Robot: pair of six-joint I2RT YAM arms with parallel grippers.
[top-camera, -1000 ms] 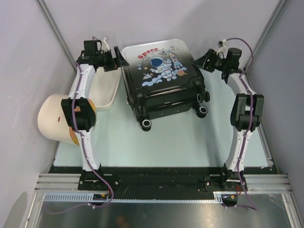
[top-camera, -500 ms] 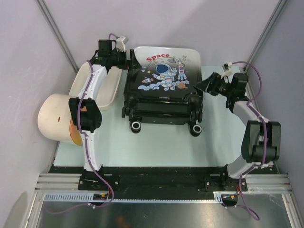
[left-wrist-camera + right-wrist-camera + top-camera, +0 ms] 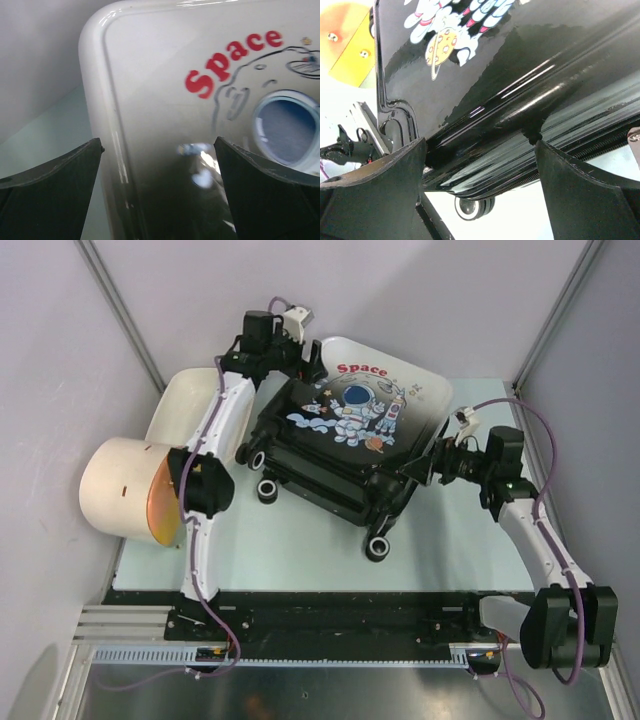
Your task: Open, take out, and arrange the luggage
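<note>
Between the two end effectors, the luggage is lying shut and skewed on the worktop. The left end effector is straddling its white far corner, fingers spread. The right end effector, also spread, is facing the black wheel-end side, probably squaring the case before opening.

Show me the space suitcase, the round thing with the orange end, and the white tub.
luggage point(image 3: 355, 412): top view, astronaut print on its lid.
cream cylinder point(image 3: 112, 485): top view, curved side.
cream tub point(image 3: 168, 405): top view, left wall.
</note>
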